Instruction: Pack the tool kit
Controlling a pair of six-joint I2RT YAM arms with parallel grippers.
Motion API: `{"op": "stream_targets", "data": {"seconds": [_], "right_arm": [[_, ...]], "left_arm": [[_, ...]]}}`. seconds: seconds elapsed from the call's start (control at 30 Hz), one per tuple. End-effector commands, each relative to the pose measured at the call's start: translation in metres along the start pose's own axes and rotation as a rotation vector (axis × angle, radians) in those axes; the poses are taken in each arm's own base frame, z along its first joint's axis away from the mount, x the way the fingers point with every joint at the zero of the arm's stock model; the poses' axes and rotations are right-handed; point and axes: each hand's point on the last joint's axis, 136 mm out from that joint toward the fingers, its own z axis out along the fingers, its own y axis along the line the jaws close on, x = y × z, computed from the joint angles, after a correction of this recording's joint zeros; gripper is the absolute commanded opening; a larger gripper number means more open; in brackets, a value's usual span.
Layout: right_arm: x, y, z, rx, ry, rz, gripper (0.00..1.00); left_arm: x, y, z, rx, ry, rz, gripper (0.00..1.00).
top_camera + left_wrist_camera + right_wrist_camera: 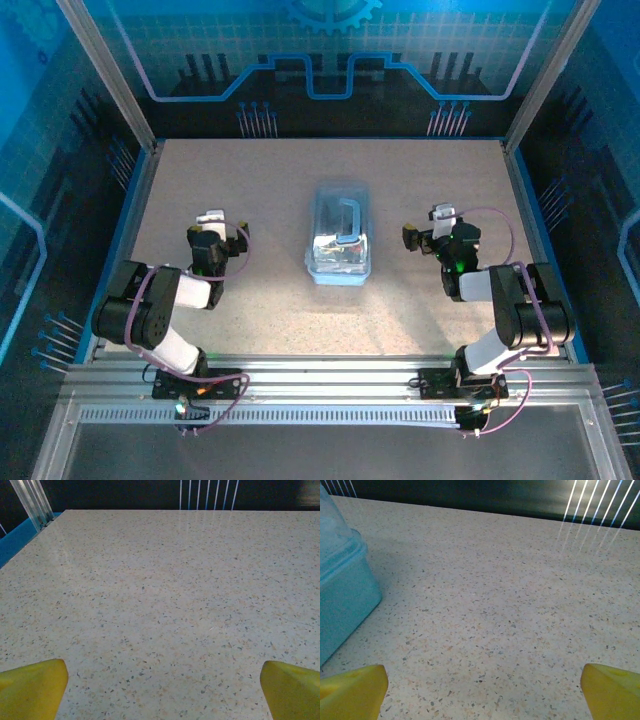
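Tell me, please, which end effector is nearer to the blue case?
Right. The right end effector sits a short gap off the right side of the case; the left end effector stands farther away on its left side. Both are open.

- A robotics lab cell.
- Blue wall panels printed with circuit lines (420, 40) stand on the far and side walls.
- Silver aluminium frame posts (108, 70) rise at left and right.
- A speckled beige tabletop (270, 200) has grooved aluminium rails (330, 380) along its near edge, carrying two black-and-white robot arms (150, 315).
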Motion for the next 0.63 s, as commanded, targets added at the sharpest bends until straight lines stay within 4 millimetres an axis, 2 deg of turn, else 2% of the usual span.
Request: {"op": "stream_targets", "data": {"seconds": [0.0, 0.6], "right_arm": [[-0.0078, 0.0010, 0.0005, 0.008, -0.017, -0.011, 1.00], [-0.0068, 0.0015, 0.0002, 0.007, -0.015, -0.011, 1.00]], "left_arm": [[-0.0145, 0.0018, 0.0019, 0.001, -0.031, -0.036, 0.99], [-0.0135, 0.0020, 0.0036, 0.018, -0.017, -0.045, 0.99]]}}
